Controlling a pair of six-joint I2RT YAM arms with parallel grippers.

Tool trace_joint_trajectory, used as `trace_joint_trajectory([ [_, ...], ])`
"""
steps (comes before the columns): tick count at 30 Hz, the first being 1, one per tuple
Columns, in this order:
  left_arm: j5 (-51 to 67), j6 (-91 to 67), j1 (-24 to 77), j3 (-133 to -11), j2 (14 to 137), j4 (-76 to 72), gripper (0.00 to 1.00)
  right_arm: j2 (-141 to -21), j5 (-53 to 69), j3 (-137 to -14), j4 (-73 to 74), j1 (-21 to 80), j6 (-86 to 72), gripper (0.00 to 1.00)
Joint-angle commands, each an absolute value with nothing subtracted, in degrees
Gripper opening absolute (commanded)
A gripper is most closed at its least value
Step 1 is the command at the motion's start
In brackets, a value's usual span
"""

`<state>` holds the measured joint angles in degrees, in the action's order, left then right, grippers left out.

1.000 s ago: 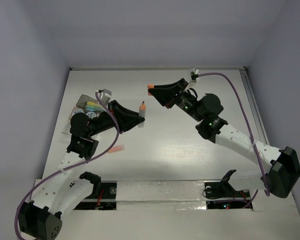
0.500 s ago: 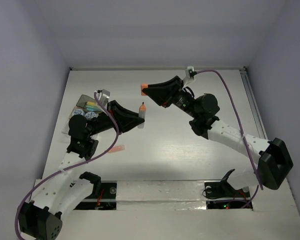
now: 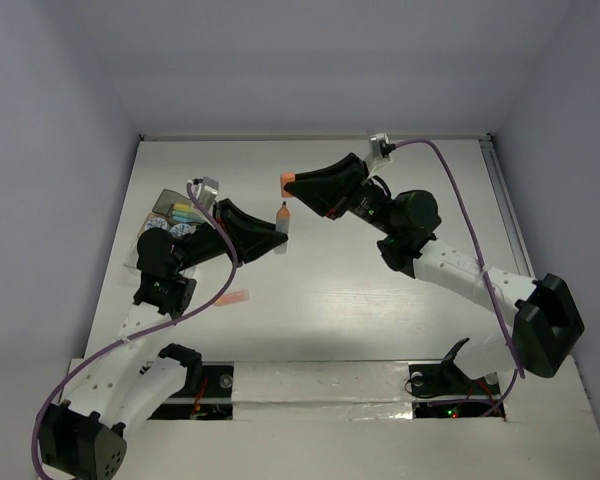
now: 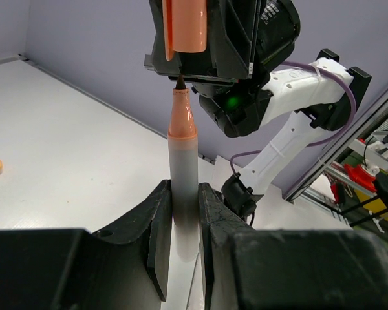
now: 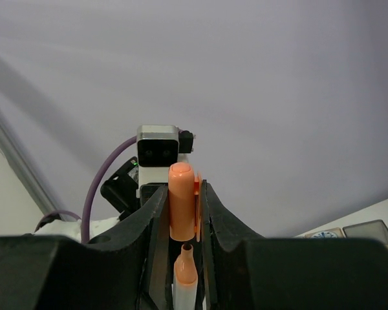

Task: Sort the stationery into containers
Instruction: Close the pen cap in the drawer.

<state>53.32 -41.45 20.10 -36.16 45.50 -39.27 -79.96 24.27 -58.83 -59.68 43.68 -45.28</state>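
White table, lavender walls. Left gripper is clamped on 1 uncapped marker, orange tip up. Right gripper pinches the orange cap just above that tip. Containers sit far left, print too small to read.

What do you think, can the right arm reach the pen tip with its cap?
Probably yes. The right gripper holds the cap close to the tip of the pen, which the left gripper grips, with nothing between them.
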Motion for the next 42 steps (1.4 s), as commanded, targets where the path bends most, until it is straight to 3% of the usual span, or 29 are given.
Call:
trace_joint_trajectory([
  [1, 53.3, -41.2, 19.7, -37.2, 45.4, -42.5, 0.00, -78.7, 25.3, -59.1, -63.6, 43.7, -45.3, 0.00],
  [42, 53.5, -39.2, 19.2, -37.4, 45.5, -39.5, 0.00, -81.6, 25.3, -62.8, -61.2, 45.0, -42.5, 0.00],
])
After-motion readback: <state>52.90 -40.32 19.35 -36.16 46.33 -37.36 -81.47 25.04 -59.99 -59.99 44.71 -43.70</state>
